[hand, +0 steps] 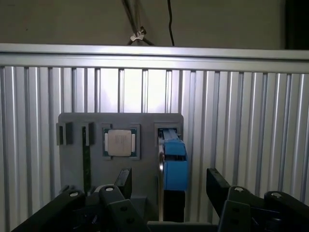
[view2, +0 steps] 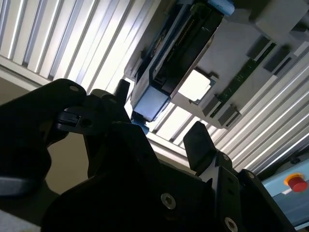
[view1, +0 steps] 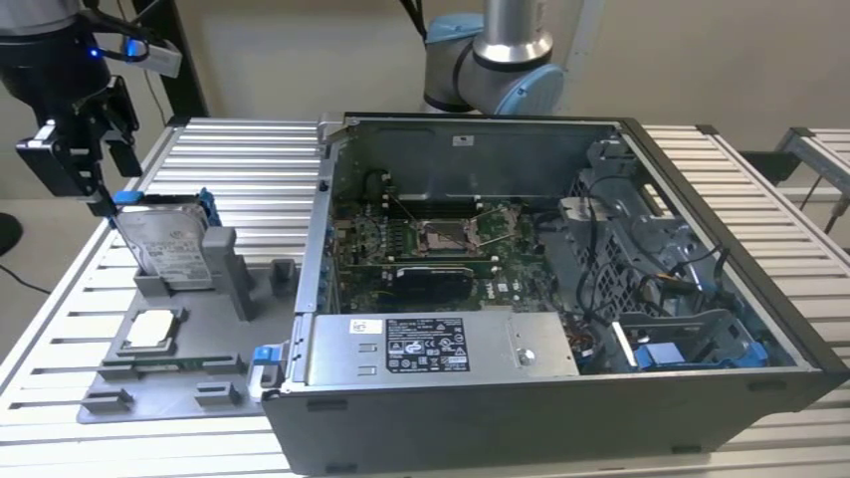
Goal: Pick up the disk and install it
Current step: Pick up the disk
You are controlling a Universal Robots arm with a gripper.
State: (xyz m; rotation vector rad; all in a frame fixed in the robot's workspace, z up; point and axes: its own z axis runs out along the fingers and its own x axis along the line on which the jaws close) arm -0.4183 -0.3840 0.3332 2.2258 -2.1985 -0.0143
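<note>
Hovering over grey fixture (view1: 173,373), our gripper (hand: 170,180): fingers (hand: 124,180) spread, nothing grasped; we see disk (view1: 170,244) upright in that fixture.

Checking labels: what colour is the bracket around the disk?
Blue; the bracket shows best in the first wrist view.

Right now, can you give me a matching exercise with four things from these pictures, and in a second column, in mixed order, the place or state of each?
Things:
1. disk
2. chip
3. gripper
4. silver box

Places or states:
A. lies flat in the grey holder
B. sits inside the open computer case
C. stands upright on its edge in the grey holder
D. open, by the disk's top edge

Pairs: 1-C, 2-A, 3-D, 4-B
</note>
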